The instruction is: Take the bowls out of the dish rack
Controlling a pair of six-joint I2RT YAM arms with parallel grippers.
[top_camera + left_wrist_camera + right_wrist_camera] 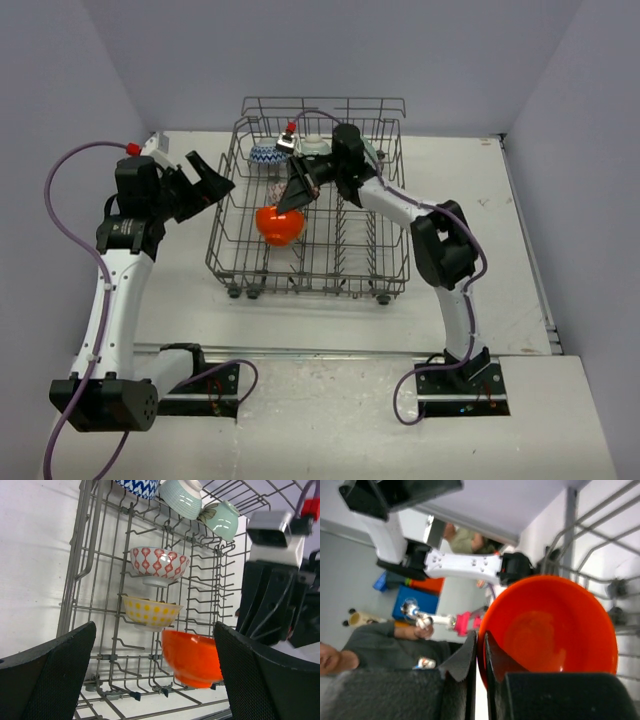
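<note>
Closest to your right wrist camera, the right pincer [479, 641] is clenched on the rim of the glossy orange-red round bowl [555, 625], one finger inside the rim and one outside. From above, you can see that bowl [280, 225] tipped on its side over the left half of the large grey wire dish rack [222, 228]. Whether it is clear of the tines you cannot tell.

Behind it in your left wrist view stand a cream bowl with yellow dots [150, 612] and then a red-and-white patterned bowl [160, 565], both on edge between tines. At the rack's far end sit a blue-and-white patterned bowl [137, 486] and two pale mint green bowls [181, 497] [223, 520].

The rack stands on the white surface [480, 250]. Your left pincer [208, 176] is released, jaws spread wide. It hangs just outside the rack's left wall and holds nothing.
</note>
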